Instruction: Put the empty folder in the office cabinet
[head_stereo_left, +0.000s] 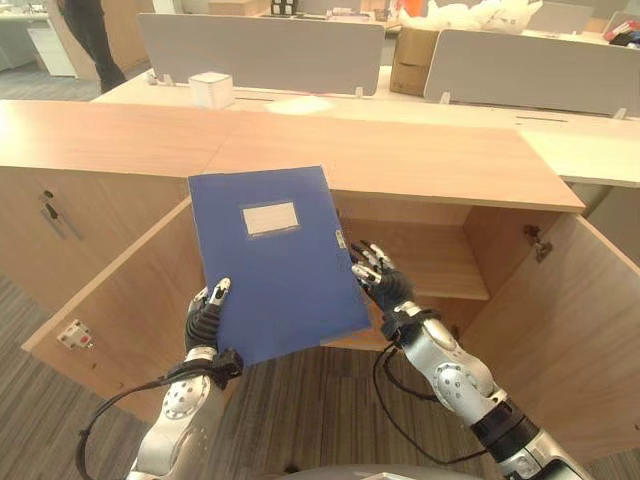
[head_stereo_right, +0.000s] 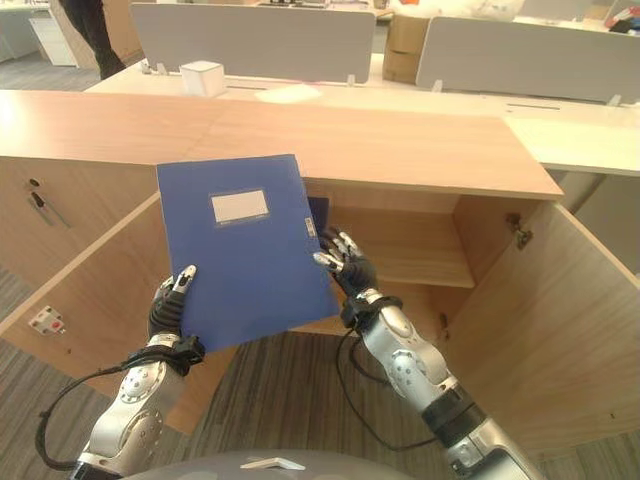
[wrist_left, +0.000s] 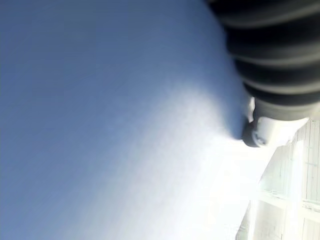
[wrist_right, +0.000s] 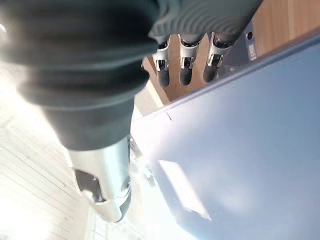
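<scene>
Left hand (head_stereo_left: 207, 316) comes up from seven o'clock, thumb lying on the blue folder's (head_stereo_left: 275, 260) front near its lower left corner, pinching that corner, the fingers hidden behind the cover. Right hand (head_stereo_left: 378, 275) reaches in from five o'clock, fingers straight and spread, their tips at the folder's right edge. One folder, held tilted in the air before the open office cabinet (head_stereo_left: 420, 250), a pale label (head_stereo_left: 270, 218) on its face. Two cabinet doors stand open, one at nine o'clock (head_stereo_left: 110, 300), one at three (head_stereo_left: 570, 330). One shelf (head_stereo_left: 425, 262) inside, partly covered by the folder. On the surface (head_stereo_left: 120, 135) above, at eleven o'clock, one small white box (head_stereo_left: 210, 89).
</scene>
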